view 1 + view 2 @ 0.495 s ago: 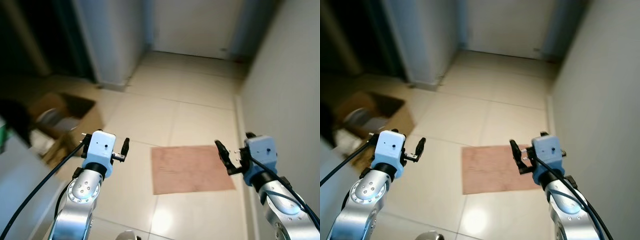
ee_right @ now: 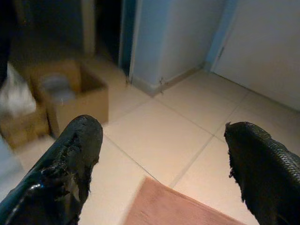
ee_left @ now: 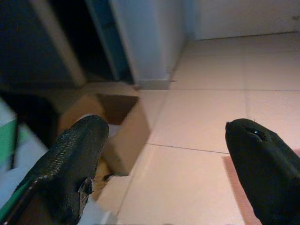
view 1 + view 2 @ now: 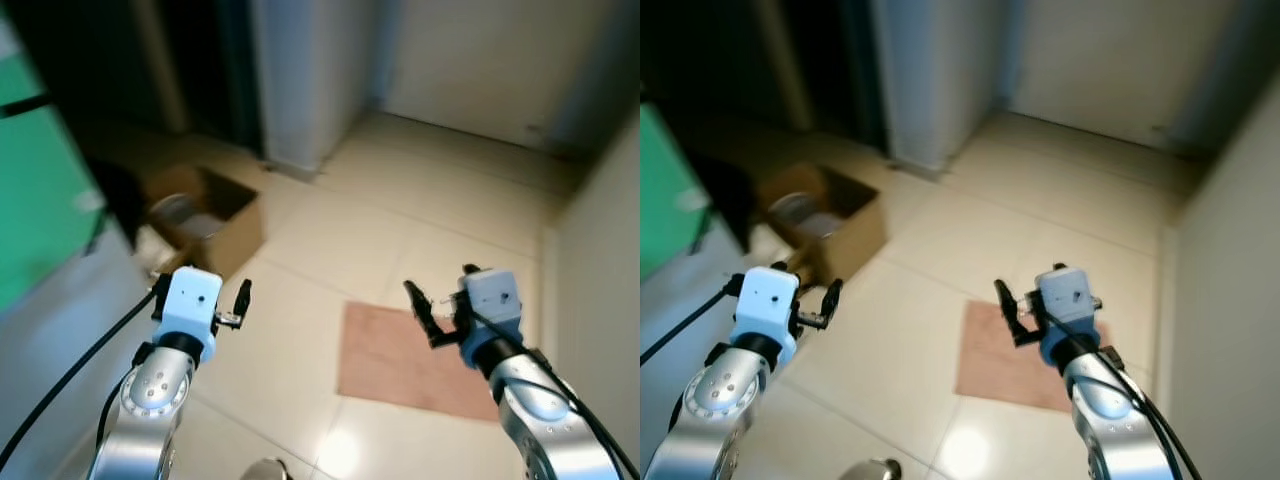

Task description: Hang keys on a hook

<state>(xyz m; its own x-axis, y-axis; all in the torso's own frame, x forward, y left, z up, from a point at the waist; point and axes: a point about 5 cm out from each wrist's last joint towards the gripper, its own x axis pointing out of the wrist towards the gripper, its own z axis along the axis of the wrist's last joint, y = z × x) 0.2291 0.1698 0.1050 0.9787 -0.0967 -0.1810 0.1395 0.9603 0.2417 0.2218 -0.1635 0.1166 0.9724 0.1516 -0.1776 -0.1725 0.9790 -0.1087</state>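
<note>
Both arms are held out in front over a tiled floor [image 4: 330,230], and nothing is being carried. The left claw [image 3: 164,154] is spread wide, with only floor and part of a cardboard box seen between its fingers [image 3: 75,159]. The right claw [image 2: 159,159] is spread just as wide and is empty too.

No keys and no hook can be made out anywhere, so the step in hand is probably still a search, with the robot walking or turning through the hallway; the head views are a bit blurred.

What can be seen: a pinkish mat [image 4: 420,355] on the tiles under the right arm, an open cardboard box [image 4: 205,215] with something pale inside off to the left near a dark doorway [image 4: 180,70], a pale pillar [image 4: 305,80] ahead, and a green panel [image 4: 40,190] at the far left.

To do this bit well, the turn should be kept slow so the picture sharpens up, and the walls and any surface at hand height should be scanned for the keys. The box and the mat edge are best given a wide berth, since a foot could be caught there. Arms could be left as they are until something is actually spotted.
</note>
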